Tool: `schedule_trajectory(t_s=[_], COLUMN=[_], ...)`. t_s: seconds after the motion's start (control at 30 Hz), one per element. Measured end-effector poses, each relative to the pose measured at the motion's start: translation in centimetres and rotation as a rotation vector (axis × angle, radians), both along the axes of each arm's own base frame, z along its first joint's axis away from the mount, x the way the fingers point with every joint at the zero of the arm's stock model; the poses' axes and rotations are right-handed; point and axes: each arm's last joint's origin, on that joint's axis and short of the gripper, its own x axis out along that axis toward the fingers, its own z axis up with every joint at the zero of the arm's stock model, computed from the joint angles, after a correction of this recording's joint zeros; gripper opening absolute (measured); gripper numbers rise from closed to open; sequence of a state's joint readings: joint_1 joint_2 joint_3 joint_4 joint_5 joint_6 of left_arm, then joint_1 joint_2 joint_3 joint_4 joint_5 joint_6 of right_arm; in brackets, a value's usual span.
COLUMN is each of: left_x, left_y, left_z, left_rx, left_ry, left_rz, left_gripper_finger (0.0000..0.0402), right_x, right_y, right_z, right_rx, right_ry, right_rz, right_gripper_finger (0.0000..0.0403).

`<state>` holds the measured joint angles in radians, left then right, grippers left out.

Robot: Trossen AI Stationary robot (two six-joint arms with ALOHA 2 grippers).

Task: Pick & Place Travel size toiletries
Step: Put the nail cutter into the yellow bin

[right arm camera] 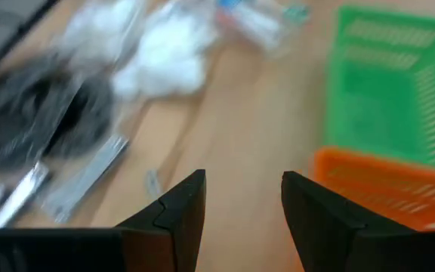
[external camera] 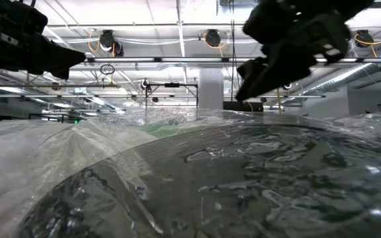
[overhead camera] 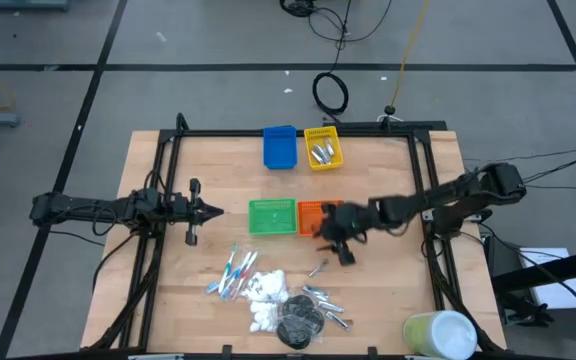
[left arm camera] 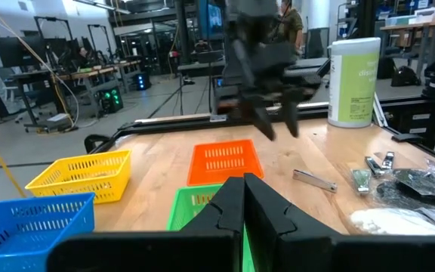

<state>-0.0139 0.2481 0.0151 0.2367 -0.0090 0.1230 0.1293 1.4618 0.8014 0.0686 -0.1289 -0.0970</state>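
Note:
The toiletries lie in a heap near the table's near edge: blue, red and white sticks (overhead camera: pixel 233 272), white pads (overhead camera: pixel 265 290), black discs (overhead camera: pixel 298 322) and silvery nail clippers. One silvery nail clipper lies apart from the heap. My right gripper (overhead camera: pixel 343 248) hovers open and empty above the table, beside the orange bin (overhead camera: pixel 313 215) and over this stray clipper (right arm camera: pixel 89 177). The right wrist view shows its fingers apart (right arm camera: pixel 236 200), with the pads (right arm camera: pixel 165 53) and discs (right arm camera: pixel 44 113) ahead. My left gripper (overhead camera: pixel 206 210) waits shut left of the green bin (overhead camera: pixel 271 216).
A blue bin (overhead camera: pixel 280 147) and a yellow bin (overhead camera: pixel 323 147) holding silvery items stand at the far edge. A large pale green-white cylinder (overhead camera: pixel 440 335) lies at the near right corner. Crinkled clear plastic (external camera: pixel 190 178) fills the low view. A black frame (overhead camera: pixel 298 133) runs along the table's edges.

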Motion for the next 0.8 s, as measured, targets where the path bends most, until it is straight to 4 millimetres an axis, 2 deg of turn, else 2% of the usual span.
schedule_trajectory(t_s=[0.13,0.3,0.5,0.6,0.8], left_x=[0.0,0.0,0.0,0.0,0.0], left_y=[0.0,0.0,0.0,0.0,0.0], left_z=[0.0,0.0,0.0,0.0,0.0], left_rx=[0.000,0.000,0.000,0.000,0.000], left_ry=[0.000,0.001,0.001,0.001,0.000], left_rz=[0.001,0.000,0.000,0.000,0.000], left_gripper_finger=[0.0005,0.0005,0.0006,0.0005,0.0005], right_x=[-1.3,-2.2,-1.4,-1.5,-0.2], right_y=[2.4,3.7,4.4,4.4,5.0], right_z=[-1.4,-2.6,-3.3,-4.3,-4.7], right_rx=[-0.026,-0.037,-0.051,-0.055,-0.030], right_ry=[0.013,0.034,-0.021,0.033,0.049], right_rz=[0.042,0.022,0.022,0.038,0.063], right_gripper_finger=[0.0162,0.0173,0.0201,0.0212,0.0215])
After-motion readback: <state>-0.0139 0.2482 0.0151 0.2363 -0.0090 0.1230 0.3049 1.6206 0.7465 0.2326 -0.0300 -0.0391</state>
